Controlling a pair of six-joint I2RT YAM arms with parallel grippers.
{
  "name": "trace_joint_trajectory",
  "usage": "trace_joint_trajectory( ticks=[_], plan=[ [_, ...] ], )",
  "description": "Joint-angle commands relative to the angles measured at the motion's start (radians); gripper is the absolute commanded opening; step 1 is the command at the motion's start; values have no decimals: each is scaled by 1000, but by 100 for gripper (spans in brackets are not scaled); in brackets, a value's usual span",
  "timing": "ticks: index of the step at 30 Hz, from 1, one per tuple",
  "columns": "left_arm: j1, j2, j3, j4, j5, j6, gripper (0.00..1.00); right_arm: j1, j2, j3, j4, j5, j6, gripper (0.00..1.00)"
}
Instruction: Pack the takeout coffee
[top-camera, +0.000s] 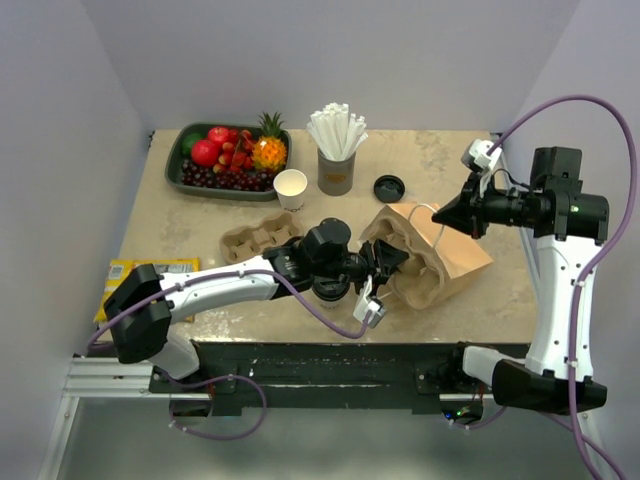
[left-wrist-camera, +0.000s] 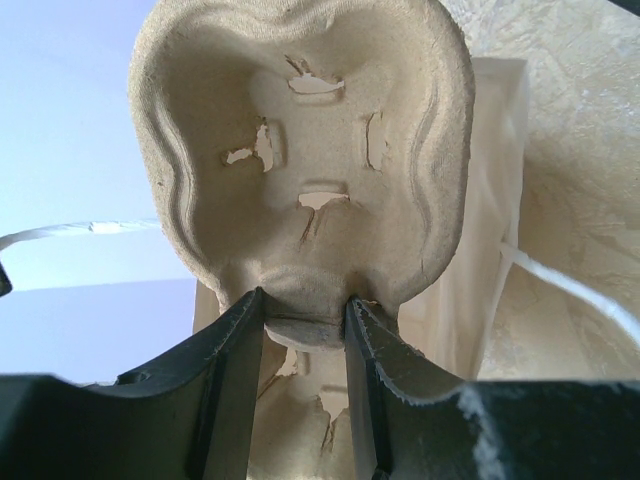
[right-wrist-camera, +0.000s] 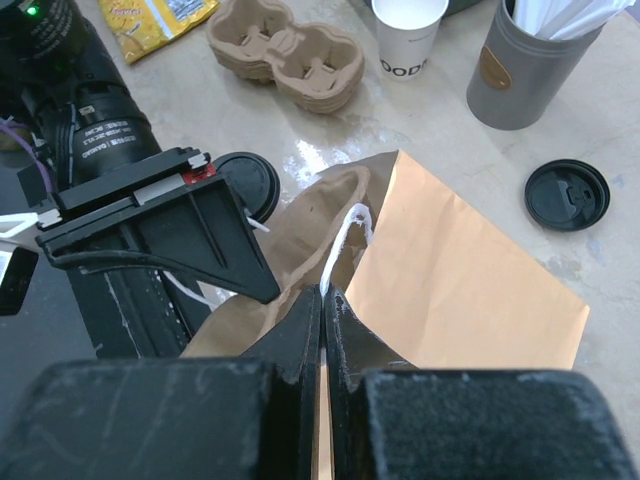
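the left hand (left-wrist-camera: 305, 300) is half closed on the middle ridge of a brown moulded pulp two-cup carrier (left-wrist-camera: 300, 150), which sits tilted in the mouth of a brown paper bag (right-wrist-camera: 460, 290) lying on the beige table (top-camera: 450, 160). the right hand (right-wrist-camera: 323, 298) is pinched tight on the bag's white string handle (right-wrist-camera: 345, 235). the small white paper cup with round black lid (top-camera: 330, 290) stands on the table under the left wrist, outside the bag.
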Motion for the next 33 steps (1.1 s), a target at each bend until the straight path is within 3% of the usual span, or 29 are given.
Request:
trace_joint_trajectory(
  ticks=[1,17,25,33],
  plan=[
    [22,9,34,31,79,-40,0,31,-19,21,-89,18,-22,0],
    [105,77,65,14,130,6,0,92,-2,60,-89,49,-28,0],
    [110,95,42,74,58,48,0,100,-1,60,-90,58,-42,0],
    [164,121,111,-23,200,5,0,126,-16,48,-89,58,-29,0]
  ],
)
